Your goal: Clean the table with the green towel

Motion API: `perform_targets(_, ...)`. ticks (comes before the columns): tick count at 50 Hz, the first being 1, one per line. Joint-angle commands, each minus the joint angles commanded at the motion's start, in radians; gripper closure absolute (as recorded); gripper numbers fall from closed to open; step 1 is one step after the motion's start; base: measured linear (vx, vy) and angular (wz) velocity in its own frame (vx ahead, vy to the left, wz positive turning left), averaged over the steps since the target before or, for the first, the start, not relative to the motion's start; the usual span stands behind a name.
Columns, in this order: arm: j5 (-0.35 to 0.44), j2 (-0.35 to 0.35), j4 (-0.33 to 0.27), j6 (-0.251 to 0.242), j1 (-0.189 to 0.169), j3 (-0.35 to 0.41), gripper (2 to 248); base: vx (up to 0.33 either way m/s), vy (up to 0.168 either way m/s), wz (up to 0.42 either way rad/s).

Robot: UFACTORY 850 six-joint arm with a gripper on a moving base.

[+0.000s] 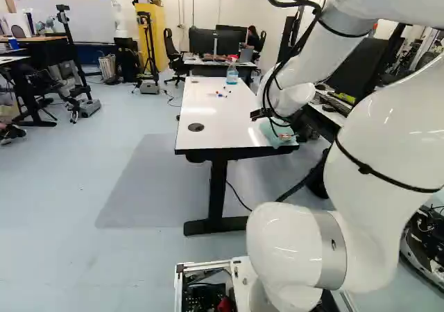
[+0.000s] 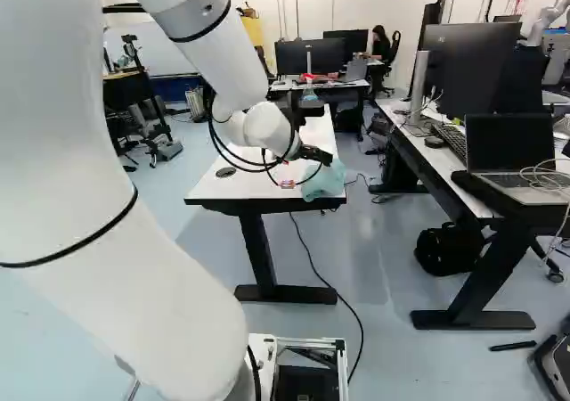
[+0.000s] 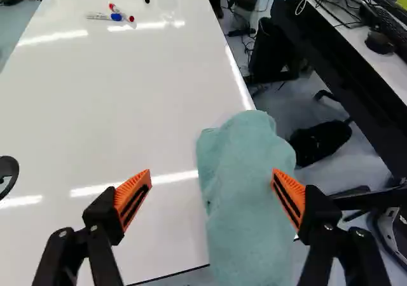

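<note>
My gripper is over the near right corner of the white table in the right base view. There the green towel lies beside it, draping over the table edge. In the wrist view the gripper stands wide open; one finger is above the towel and the other above bare tabletop. Nothing is held between the fingers. Whether the finger touches the cloth I cannot tell.
Several markers lie farther along the tabletop, with a clear bottle beyond them. A second desk with a keyboard and laptop runs along the right. Another robot stands far back.
</note>
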Motion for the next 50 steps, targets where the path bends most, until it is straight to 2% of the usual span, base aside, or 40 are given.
perform_targets(50,0.429,0.165,0.046,0.000,0.177,0.340,3,0.000,0.000,0.000)
